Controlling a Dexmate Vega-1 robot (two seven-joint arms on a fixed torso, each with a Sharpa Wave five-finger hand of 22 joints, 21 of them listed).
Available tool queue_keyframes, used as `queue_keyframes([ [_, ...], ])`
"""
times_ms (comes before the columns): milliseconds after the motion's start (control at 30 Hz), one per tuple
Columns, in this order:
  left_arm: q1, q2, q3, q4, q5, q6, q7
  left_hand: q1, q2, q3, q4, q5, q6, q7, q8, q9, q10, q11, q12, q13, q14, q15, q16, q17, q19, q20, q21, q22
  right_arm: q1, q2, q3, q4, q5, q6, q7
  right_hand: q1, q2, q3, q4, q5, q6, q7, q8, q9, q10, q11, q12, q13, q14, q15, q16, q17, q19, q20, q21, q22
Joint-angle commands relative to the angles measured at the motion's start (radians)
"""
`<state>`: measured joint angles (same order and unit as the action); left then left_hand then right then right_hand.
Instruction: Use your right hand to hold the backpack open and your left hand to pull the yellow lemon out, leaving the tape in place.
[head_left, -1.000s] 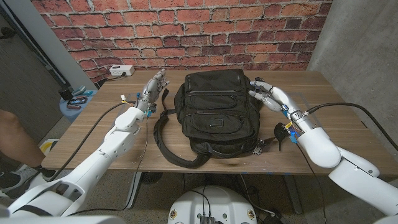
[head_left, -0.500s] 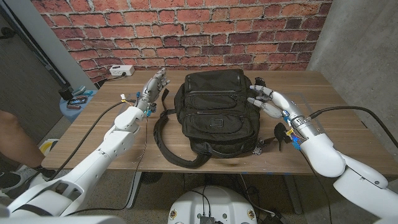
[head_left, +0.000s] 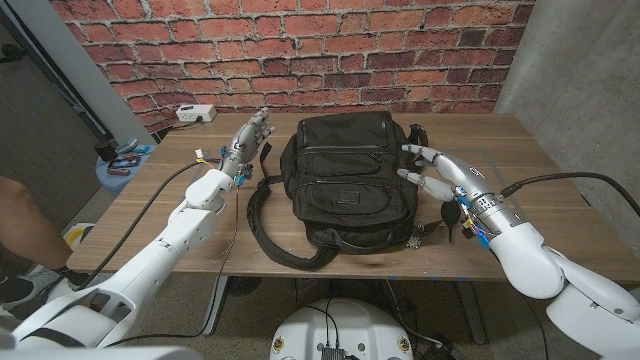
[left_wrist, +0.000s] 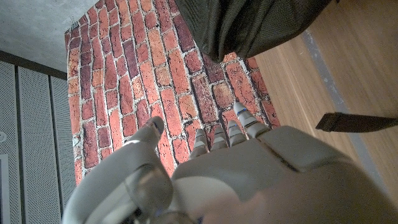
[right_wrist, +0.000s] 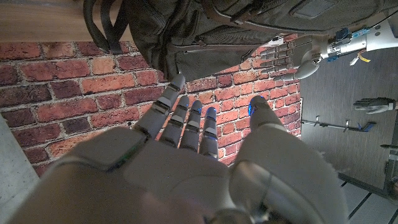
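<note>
A black backpack (head_left: 345, 180) lies closed on the wooden table (head_left: 540, 175), its straps trailing toward the near edge. My left hand (head_left: 248, 139) hovers by the pack's left side with fingers extended, holding nothing. My right hand (head_left: 438, 168) is beside the pack's right edge, fingers spread, apart from the fabric. The left wrist view shows the pack (left_wrist: 249, 25) beyond my left hand (left_wrist: 236, 168). In the right wrist view, the pack (right_wrist: 205, 31) lies past my right hand (right_wrist: 193, 155), with my left hand (right_wrist: 292, 59) on its far side. Lemon and tape are hidden.
A white power strip (head_left: 196, 114) sits at the table's far left corner. A black clip with cables (head_left: 455, 217) lies near my right wrist. A brick wall (head_left: 300, 50) stands behind the table. A person's leg (head_left: 20, 215) shows at the left edge.
My right hand has shifted slightly beside the backpack's right edge and its fingers have spread. My left hand has stayed put.
</note>
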<state>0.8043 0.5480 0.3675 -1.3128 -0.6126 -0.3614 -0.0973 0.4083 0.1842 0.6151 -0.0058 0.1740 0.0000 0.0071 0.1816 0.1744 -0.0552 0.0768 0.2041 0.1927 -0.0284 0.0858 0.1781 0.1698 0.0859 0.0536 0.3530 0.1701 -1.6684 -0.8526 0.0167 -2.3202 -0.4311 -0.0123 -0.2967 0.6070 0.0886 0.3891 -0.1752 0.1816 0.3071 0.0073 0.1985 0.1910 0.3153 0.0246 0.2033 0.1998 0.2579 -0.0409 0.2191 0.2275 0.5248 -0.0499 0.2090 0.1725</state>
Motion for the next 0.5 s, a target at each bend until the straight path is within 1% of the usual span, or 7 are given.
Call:
queue_keyframes([
  [33, 0.014, -0.008, 0.002, -0.013, 0.008, -0.010, 0.017, 0.009, 0.000, 0.002, -0.005, 0.007, 0.005, 0.006, 0.006, 0.006, 0.008, 0.004, 0.010, 0.004, 0.003, 0.003, 0.007, 0.002, 0.010, 0.000, -0.003, 0.003, -0.086, 0.025, 0.058, -0.046, -0.119, -0.006, 0.033, 0.006, -0.003, -0.006, 0.000, -0.003, 0.001, 0.003, -0.001, 0.002, 0.005, 0.005, 0.000, 0.002, 0.008, -0.008, 0.000, 0.000, 0.008, -0.001, -0.002, -0.001],
  [333, 0.037, -0.007, 0.000, -0.032, 0.016, -0.018, 0.040, 0.010, 0.000, 0.002, -0.007, 0.007, 0.007, 0.006, 0.006, 0.006, 0.007, 0.004, 0.010, 0.004, 0.003, 0.004, 0.007, 0.002, 0.011, 0.001, -0.006, 0.003, -0.148, 0.065, 0.097, -0.076, -0.166, 0.010, 0.072, 0.008, -0.006, -0.009, 0.002, -0.005, 0.001, 0.003, 0.000, 0.003, 0.004, 0.007, 0.000, 0.003, 0.009, -0.010, 0.001, -0.001, 0.010, -0.001, -0.002, -0.001],
  [500, 0.045, -0.010, -0.002, -0.038, 0.019, -0.024, 0.049, 0.010, 0.001, 0.001, -0.008, 0.007, 0.007, 0.008, 0.005, 0.006, 0.008, 0.005, 0.010, 0.004, 0.003, 0.004, 0.007, 0.002, 0.012, 0.001, -0.007, 0.003, -0.171, 0.087, 0.102, -0.082, -0.203, 0.024, 0.080, 0.011, -0.006, -0.010, 0.004, -0.005, 0.000, 0.004, -0.001, 0.003, 0.002, 0.007, -0.001, 0.004, 0.008, -0.010, 0.001, -0.002, 0.009, -0.001, -0.003, -0.001],
])
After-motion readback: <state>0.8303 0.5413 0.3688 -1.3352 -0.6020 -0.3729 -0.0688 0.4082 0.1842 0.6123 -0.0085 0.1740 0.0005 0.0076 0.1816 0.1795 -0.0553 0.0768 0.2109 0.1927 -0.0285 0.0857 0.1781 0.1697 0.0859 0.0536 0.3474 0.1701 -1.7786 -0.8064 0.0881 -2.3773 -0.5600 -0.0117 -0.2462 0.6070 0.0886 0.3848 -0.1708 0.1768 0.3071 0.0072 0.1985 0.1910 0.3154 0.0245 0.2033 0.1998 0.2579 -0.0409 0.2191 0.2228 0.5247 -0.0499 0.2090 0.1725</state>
